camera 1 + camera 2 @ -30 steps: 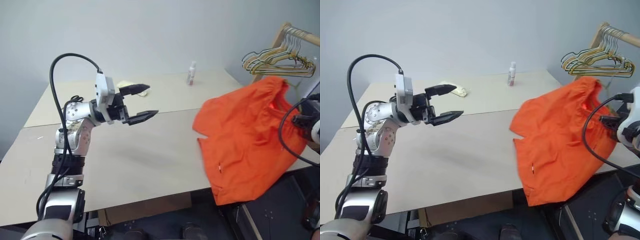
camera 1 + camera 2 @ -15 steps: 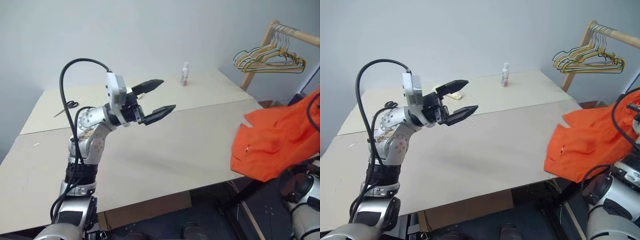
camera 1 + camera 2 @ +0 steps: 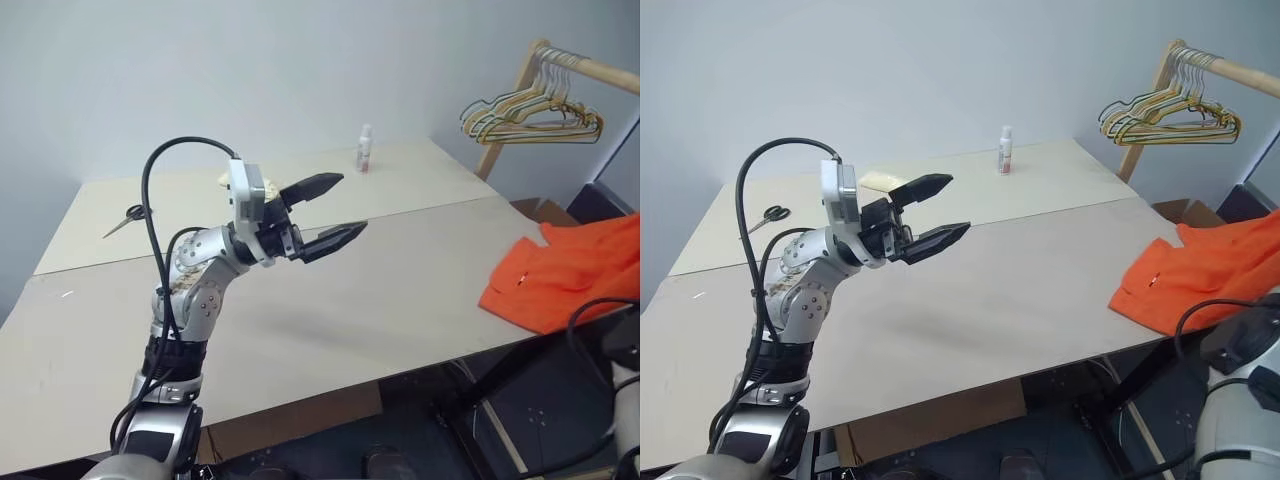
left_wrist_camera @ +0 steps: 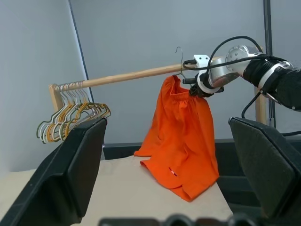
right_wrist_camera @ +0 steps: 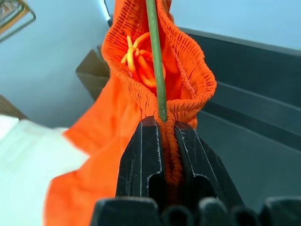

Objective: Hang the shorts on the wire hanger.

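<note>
Beige table (image 3: 400,290) — grey wall (image 3: 200,80)

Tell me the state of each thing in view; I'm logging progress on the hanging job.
shorts: lifted by the waistband, lower part draped over the table edge.
wire hanger: threaded through the waistband.
right gripper: fingers shut on the shorts' waistband and the wire.
left gripper: open, empty, above the table.
spare hangers: hung on the wooden rail.
</note>
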